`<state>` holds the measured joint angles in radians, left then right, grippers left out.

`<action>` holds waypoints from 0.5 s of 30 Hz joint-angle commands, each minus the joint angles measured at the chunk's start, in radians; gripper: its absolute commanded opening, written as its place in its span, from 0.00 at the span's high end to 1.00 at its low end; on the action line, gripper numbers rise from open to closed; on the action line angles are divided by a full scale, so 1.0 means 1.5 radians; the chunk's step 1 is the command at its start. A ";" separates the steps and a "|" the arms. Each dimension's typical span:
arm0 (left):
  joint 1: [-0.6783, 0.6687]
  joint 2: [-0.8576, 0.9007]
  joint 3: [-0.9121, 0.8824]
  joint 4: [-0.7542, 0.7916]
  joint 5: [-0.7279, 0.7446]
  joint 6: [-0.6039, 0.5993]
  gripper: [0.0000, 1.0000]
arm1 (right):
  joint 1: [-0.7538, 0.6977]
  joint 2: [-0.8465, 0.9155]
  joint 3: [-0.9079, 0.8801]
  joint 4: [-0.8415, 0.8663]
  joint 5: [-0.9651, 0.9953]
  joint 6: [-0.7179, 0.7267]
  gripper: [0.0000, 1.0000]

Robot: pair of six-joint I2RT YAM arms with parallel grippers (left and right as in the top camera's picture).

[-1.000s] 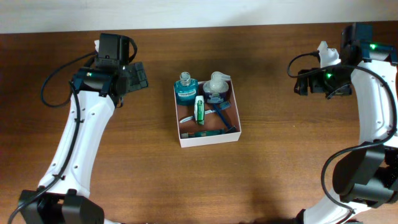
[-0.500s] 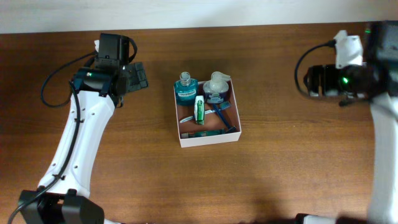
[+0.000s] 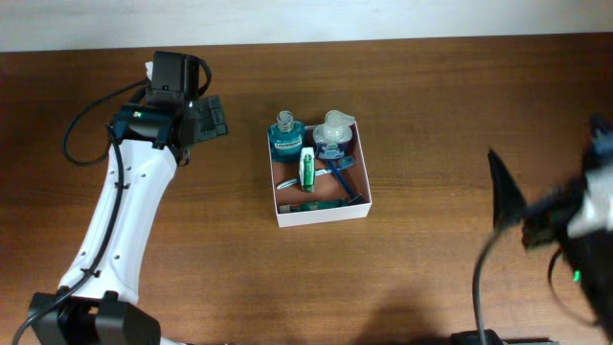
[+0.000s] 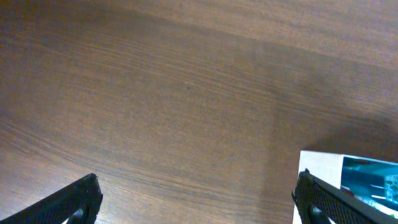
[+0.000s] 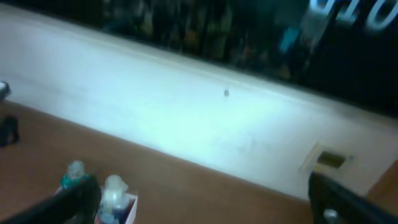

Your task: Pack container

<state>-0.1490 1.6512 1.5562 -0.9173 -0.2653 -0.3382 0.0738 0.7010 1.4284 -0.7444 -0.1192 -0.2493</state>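
Container (image 3: 322, 213) sits mid-counter (image 3: 431, 115), two bottles (image 3: 284, 142) at its far end. Left claw (image 3: 215, 117) spread, empty, left of container, apart. Right claw (image 5: 205, 202) spread, empty, facing the wall (image 5: 186, 118).

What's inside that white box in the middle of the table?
The container holds a teal bottle, a clear bottle, a green-white packet, a blue razor and a toothbrush. Anything beneath them is covered.

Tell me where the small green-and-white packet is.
In the overhead view, the green-and-white packet lies inside the container at mid-table, just on the robot's side of the blue bottle and the clear bottle.
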 commanded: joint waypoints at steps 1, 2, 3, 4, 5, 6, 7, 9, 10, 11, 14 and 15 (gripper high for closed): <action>0.004 -0.015 0.009 0.000 -0.006 -0.009 0.01 | 0.012 -0.118 -0.197 0.114 0.013 -0.005 0.01; 0.004 -0.015 0.009 0.000 -0.006 -0.009 0.01 | 0.012 -0.151 -0.254 0.156 0.013 -0.005 0.02; 0.004 -0.015 0.009 0.000 -0.006 -0.009 0.01 | 0.011 -0.186 -0.319 0.207 0.013 -0.005 0.02; 0.004 -0.015 0.009 -0.001 -0.006 -0.009 0.01 | 0.011 -0.229 -0.413 0.281 0.013 -0.005 0.02; 0.004 -0.015 0.009 -0.001 -0.006 -0.009 0.01 | 0.011 -0.249 -0.463 0.322 0.013 -0.005 0.02; 0.004 -0.015 0.009 -0.001 -0.006 -0.009 0.00 | 0.011 -0.267 -0.519 0.368 0.013 -0.005 0.01; 0.004 -0.015 0.009 -0.001 -0.006 -0.009 0.01 | 0.011 -0.280 -0.568 0.410 0.013 -0.005 0.02; 0.004 -0.015 0.009 0.000 -0.006 -0.009 0.01 | 0.011 -0.300 -0.656 0.491 0.012 -0.002 0.02; 0.004 -0.015 0.009 -0.001 -0.006 -0.009 0.01 | 0.011 -0.307 -0.689 0.521 0.009 0.001 0.02; 0.004 -0.015 0.009 0.000 -0.006 -0.009 0.01 | 0.011 -0.318 -0.726 0.554 -0.001 0.000 0.02; 0.004 -0.015 0.009 -0.001 -0.006 -0.009 0.00 | 0.011 -0.350 -0.796 0.617 -0.007 0.014 0.02; 0.004 -0.015 0.009 0.000 -0.006 -0.009 0.01 | 0.011 -0.364 -0.815 0.630 -0.007 0.015 0.02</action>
<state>-0.1490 1.6512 1.5562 -0.9199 -0.2668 -0.3382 0.0826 0.2153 0.2630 0.1474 -0.1184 -0.2562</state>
